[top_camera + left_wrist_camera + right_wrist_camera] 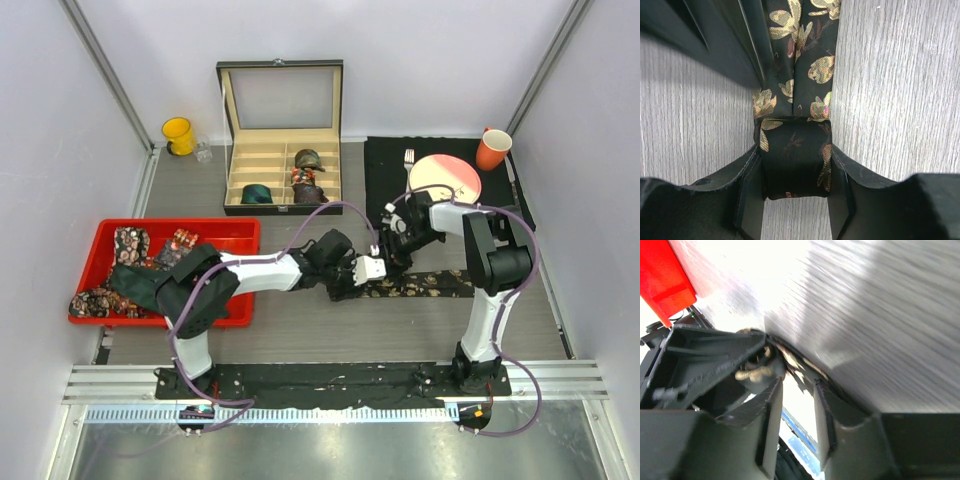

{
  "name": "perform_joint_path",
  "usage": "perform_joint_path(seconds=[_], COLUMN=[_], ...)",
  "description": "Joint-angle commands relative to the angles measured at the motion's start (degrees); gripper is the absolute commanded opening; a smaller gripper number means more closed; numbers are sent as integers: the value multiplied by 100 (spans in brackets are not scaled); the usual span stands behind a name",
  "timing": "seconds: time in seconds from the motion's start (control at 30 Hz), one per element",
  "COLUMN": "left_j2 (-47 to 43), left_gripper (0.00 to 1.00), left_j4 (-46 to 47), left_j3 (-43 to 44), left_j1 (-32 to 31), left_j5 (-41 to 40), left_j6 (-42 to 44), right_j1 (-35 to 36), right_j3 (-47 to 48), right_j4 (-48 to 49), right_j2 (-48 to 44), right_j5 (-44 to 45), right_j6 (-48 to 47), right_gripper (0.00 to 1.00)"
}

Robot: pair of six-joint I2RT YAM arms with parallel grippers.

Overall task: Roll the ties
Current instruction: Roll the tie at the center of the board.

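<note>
The grey table (pixel 300 335) is bare in front of the arms, between the red bin (pixel 180 226) at the left side and the black mat (pixel 385 170) at the far right. The open tie box (pixel 283 208) stands well behind. The tie (pixel 810 70) lies flat across the middle of the table, its free length running right toward the right arm's upright. The left arm (pixel 260 270) stretches low and rightward past the bin's right end. The left gripper (pixel 796 172) clamps the tie's rolled end, with a finger pressed against each side of the coil. The right arm (pixel 495 255) bends back leftward. Its right gripper (pixel 797 390) sits just beside the left one, jaws parted around nothing, in a blurred view.
</note>
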Motion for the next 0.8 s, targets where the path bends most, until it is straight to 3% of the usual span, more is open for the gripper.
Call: perform_joint_path(seconds=[0.0,0.13,0.47,0.6,0.63,0.7,0.77], left_j2=[320,434,575,636,636,619,532], left_gripper=[12,13,17,17,18,20,29], left_j4=[-1287,-1411,-1586,-1604,-1587,-1560,-1447], left_j3=[119,260,532,585,585,559,507], left_j1=[9,17,17,9,9,9,26], left_j5=[-400,-356,-251,-259,-268,-268,-198], left_j6=[106,115,115,54,36,19,-25], right_j1=[-137,-41,477,609,618,618,618], right_j3=[20,-173,-481,-630,-639,-639,-622], right_j4=[-397,103,780,1070,1088,958,834], right_j2=[-539,-654,-399,-328,-294,-206,-127], right_j5=[-273,-923,-687,-495,-416,-109,155], right_j6=[-439,105,370,370,370,265,133], right_gripper=[40,49,47,33,18,5,1])
